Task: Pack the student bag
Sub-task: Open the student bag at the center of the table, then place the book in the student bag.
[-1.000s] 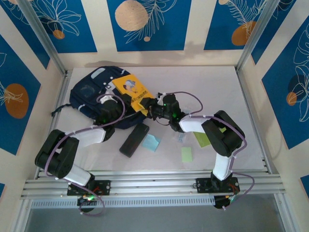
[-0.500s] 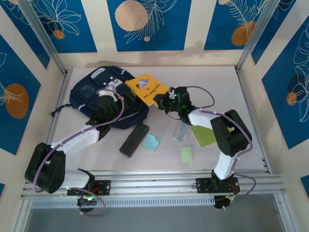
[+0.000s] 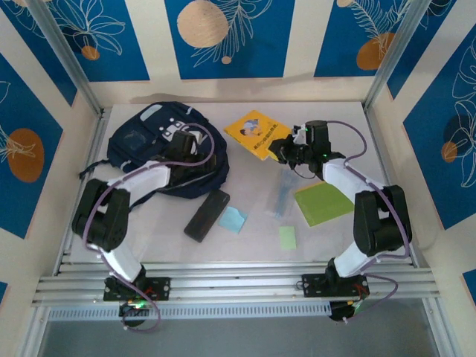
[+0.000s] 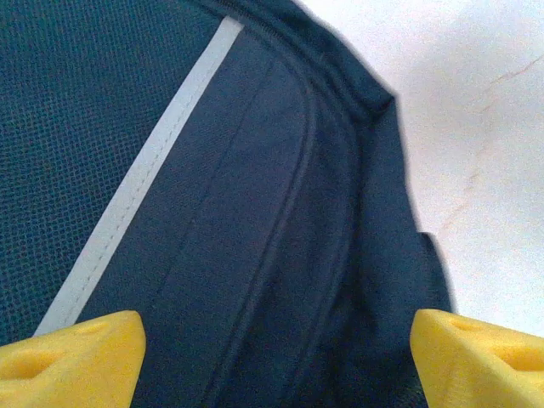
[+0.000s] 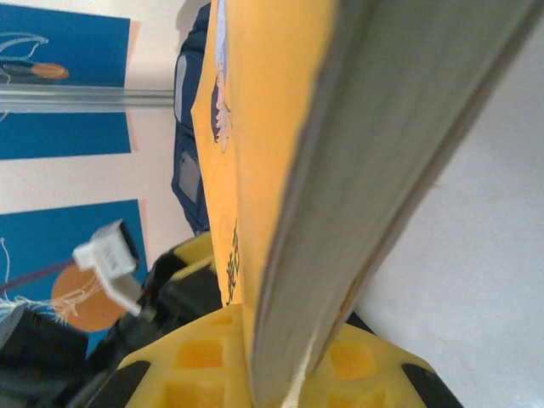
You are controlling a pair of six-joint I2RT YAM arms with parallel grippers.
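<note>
While right jaws grip the yellow book outside the student bag, left jaws open, packing seems barely begun.

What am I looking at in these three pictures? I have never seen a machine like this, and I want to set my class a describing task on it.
Two robot arms are bolted at the near edge of a white table. The wide picture comes from a fixed camera above and behind them. The two close-ups come from a small camera on each wrist, so that arm's yellow fingers show at the bottom. On the table lie the student bag, a black case, a blue note, a green pad, a small green note and a clear plastic item. The left gripper hangs open over the bag, holding nothing; its close-up shows navy fabric with a grey stripe. The right gripper is shut on a yellow book, seen edge-on in its close-up.
</note>
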